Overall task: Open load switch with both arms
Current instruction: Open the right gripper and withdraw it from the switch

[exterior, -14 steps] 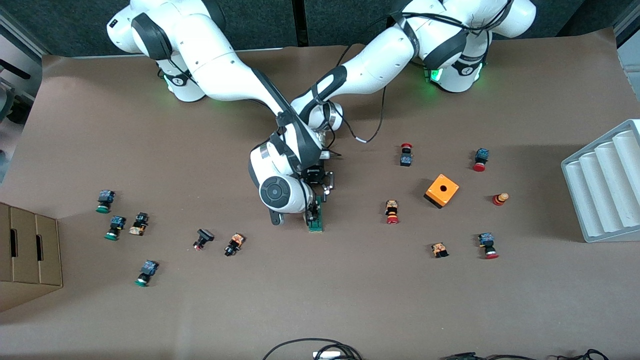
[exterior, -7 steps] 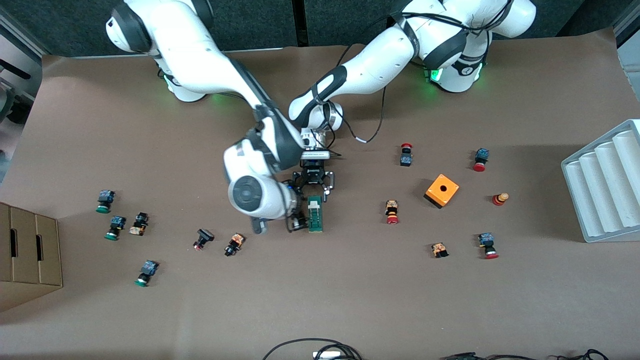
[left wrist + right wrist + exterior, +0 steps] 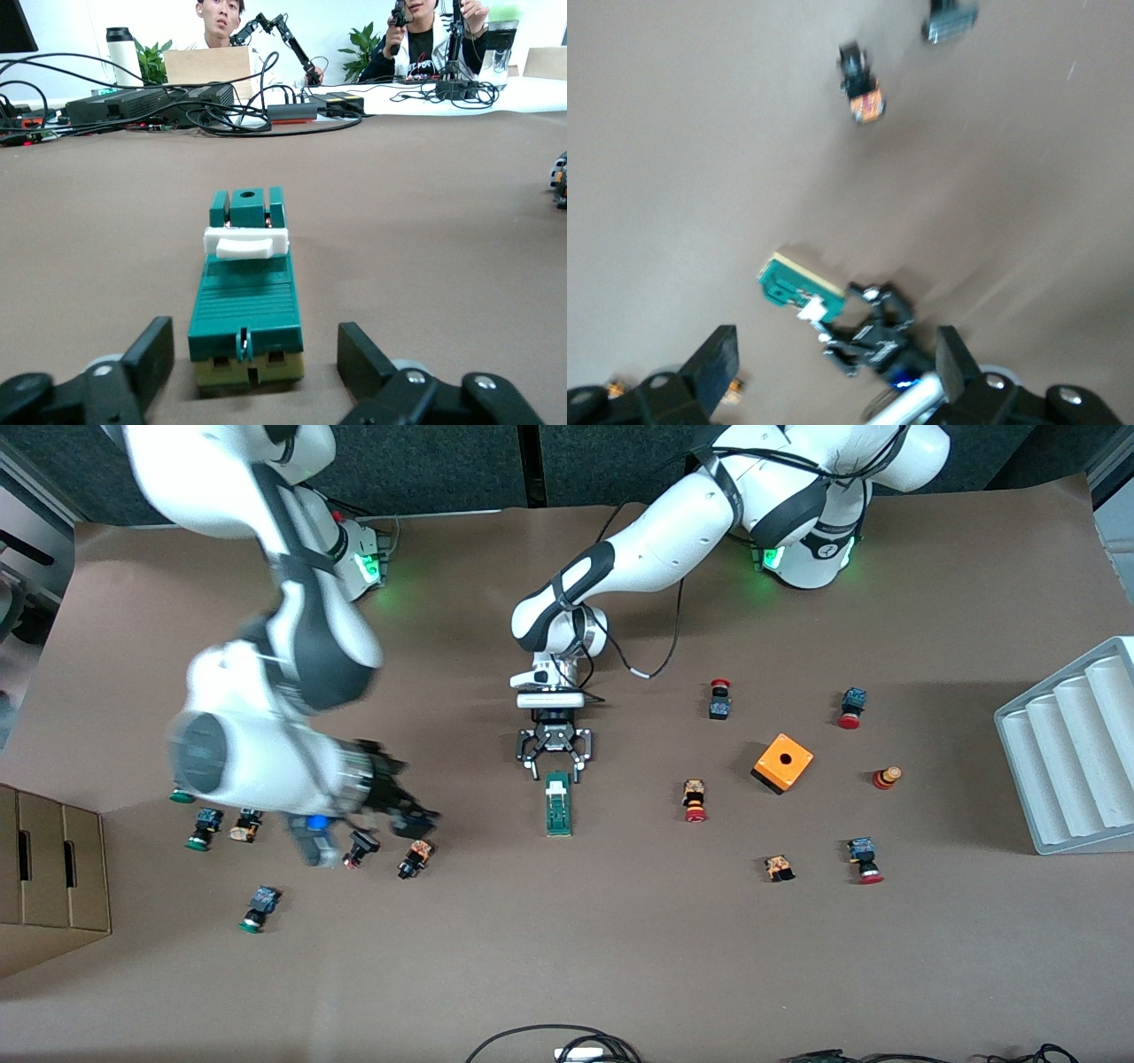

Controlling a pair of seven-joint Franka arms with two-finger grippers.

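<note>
The right gripper [image 3: 403, 810] has let go and swung off toward nine o'clock, jaws wide. The left gripper [image 3: 555, 757], now parted and empty, sits at twelve o'clock of the load switch [image 3: 557, 803], lying mid-table; the opening looks done.

My matt black plastic fingers [image 3: 146, 359] flank a ribbed, dark green plastic load switch [image 3: 246, 301] with a smooth white plastic clip [image 3: 245, 242], lying on the matt brown paper-covered table [image 3: 425, 230].
</note>
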